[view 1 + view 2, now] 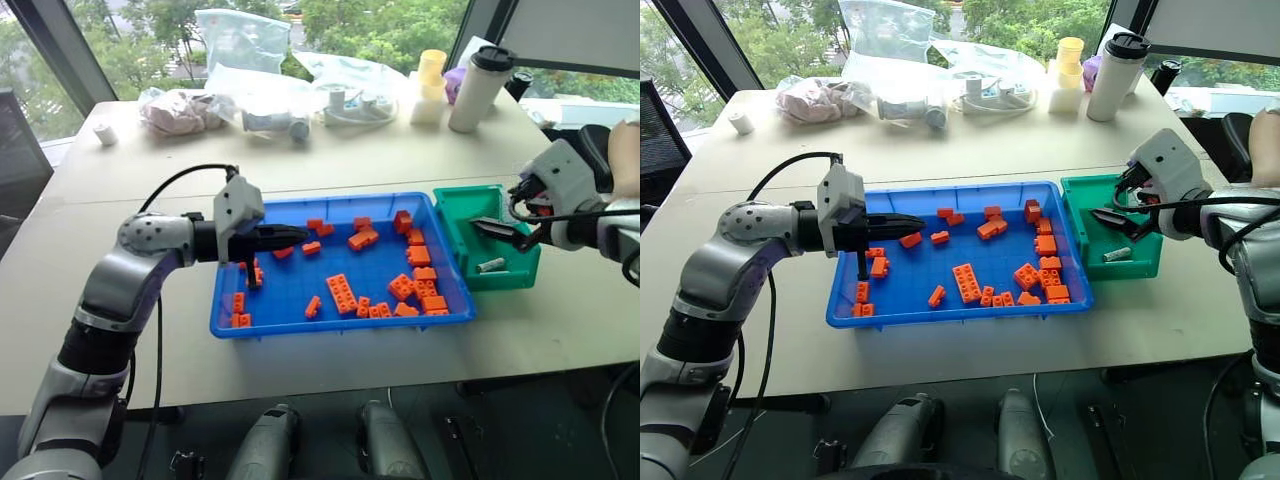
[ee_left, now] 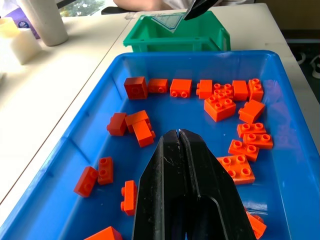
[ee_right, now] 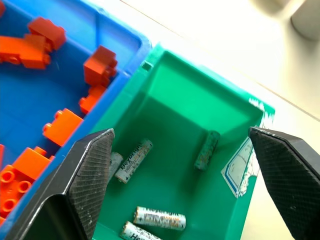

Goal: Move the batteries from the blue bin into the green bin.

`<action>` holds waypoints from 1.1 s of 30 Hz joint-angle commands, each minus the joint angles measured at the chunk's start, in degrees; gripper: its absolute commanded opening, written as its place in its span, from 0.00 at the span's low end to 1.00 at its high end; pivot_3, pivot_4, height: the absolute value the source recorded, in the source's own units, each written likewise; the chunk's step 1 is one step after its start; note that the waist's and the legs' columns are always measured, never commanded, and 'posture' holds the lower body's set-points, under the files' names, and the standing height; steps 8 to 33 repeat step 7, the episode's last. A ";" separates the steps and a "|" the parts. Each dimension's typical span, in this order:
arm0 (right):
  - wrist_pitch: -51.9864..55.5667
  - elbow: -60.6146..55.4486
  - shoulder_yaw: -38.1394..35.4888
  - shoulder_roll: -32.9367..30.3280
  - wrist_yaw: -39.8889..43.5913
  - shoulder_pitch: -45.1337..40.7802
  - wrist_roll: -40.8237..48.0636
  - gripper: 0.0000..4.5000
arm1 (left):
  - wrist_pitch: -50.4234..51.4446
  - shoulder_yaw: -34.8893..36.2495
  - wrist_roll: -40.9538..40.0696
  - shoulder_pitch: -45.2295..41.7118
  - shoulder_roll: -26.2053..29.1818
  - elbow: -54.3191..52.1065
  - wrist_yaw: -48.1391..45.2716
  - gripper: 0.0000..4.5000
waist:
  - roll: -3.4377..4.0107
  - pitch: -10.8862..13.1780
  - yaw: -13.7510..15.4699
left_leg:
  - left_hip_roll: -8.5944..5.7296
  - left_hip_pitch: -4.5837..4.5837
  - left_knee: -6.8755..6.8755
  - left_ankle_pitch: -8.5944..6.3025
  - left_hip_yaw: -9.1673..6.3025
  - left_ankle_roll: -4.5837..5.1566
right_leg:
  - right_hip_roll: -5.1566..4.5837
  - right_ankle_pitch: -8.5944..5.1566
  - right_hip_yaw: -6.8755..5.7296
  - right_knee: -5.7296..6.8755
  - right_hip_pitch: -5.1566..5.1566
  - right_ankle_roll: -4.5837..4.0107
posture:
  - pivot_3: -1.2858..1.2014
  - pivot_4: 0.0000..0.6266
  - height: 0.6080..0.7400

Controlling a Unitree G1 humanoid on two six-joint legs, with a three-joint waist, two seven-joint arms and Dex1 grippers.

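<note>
- Right tool [image 3: 182, 165] hangs over the green bin [image 1: 455, 205], fingers wide apart and empty; batteries [image 3: 132, 160] lie below it.
- Left tool [image 2: 178, 137], fingers together, hovers over the blue bin [image 2: 70, 165]; bricks [image 2: 220, 107] ahead.
- No battery seen among them: check before reaching again.

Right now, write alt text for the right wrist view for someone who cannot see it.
The right tool hangs open over the green bin, where five batteries lie on the bottom. Beside the bin sits the blue bin, holding orange bricks.
</note>
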 commanded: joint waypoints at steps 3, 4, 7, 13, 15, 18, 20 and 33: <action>-4.65 -7.62 -5.19 -3.44 8.04 1.58 6.78 0.98 | 1.29 2.74 -2.07 -0.85 1.79 -2.46 -0.95 0.00 | 0.00 0.00 0.02 | 0.01 0.00 0.00 0.00 -0.01 0.01 | 0.00 0.00 -0.02 -0.01 0.02 0.00 | 0.52 0.24 1.00; -5.02 -8.49 -5.79 -3.63 9.20 1.80 8.09 0.98 | 1.82 3.11 -2.49 -0.85 2.17 -2.87 -1.04 0.00 | -0.01 0.00 0.04 | 0.01 0.00 0.02 0.00 -0.02 0.01 | 0.00 0.00 -0.02 -0.01 0.03 0.00 | 0.52 0.24 1.00; -4.91 -9.53 -6.32 -3.59 9.93 1.72 10.40 0.98 | 3.11 3.83 -3.48 -0.33 3.24 -4.01 -1.12 0.00 | -0.01 0.00 0.00 | 0.01 0.01 0.02 -0.01 -0.02 0.02 | -0.01 0.00 -0.02 -0.01 0.04 0.01 | 0.52 0.24 1.00; -4.91 -9.53 -6.32 -3.59 9.93 1.72 10.40 0.98 | 3.11 3.83 -3.48 -0.33 3.24 -4.01 -1.12 0.00 | -0.01 0.00 0.00 | 0.01 0.01 0.02 -0.01 -0.02 0.02 | -0.01 0.00 -0.02 -0.01 0.04 0.01 | 0.52 0.24 1.00; -4.91 -9.53 -6.32 -3.59 9.93 1.72 10.40 0.98 | 3.11 3.83 -3.48 -0.33 3.24 -4.01 -1.12 0.00 | -0.01 0.00 0.00 | 0.01 0.01 0.02 -0.01 -0.02 0.02 | -0.01 0.00 -0.02 -0.01 0.04 0.01 | 0.52 0.24 1.00; -4.91 -9.53 -6.32 -3.59 9.93 1.72 10.40 0.98 | 3.11 3.83 -3.48 -0.33 3.24 -4.01 -1.12 0.00 | -0.01 0.00 0.00 | 0.01 0.01 0.02 -0.01 -0.02 0.02 | -0.01 0.00 -0.02 -0.01 0.04 0.01 | 0.52 0.24 1.00; -4.91 -9.53 -6.32 -3.59 9.93 1.72 10.40 0.98 | 3.11 3.83 -3.48 -0.33 3.24 -4.01 -1.12 0.00 | -0.01 0.00 0.00 | 0.01 0.01 0.02 -0.01 -0.02 0.02 | -0.01 0.00 -0.02 -0.01 0.04 0.01 | 0.52 0.24 1.00; -4.91 -9.53 -6.32 -3.59 9.93 1.72 10.40 0.98 | 3.11 3.83 -3.48 -0.33 3.24 -4.01 -1.12 0.00 | -0.01 0.00 0.00 | 0.01 0.01 0.02 -0.01 -0.02 0.02 | -0.01 0.00 -0.02 -0.01 0.04 0.01 | 0.52 0.24 1.00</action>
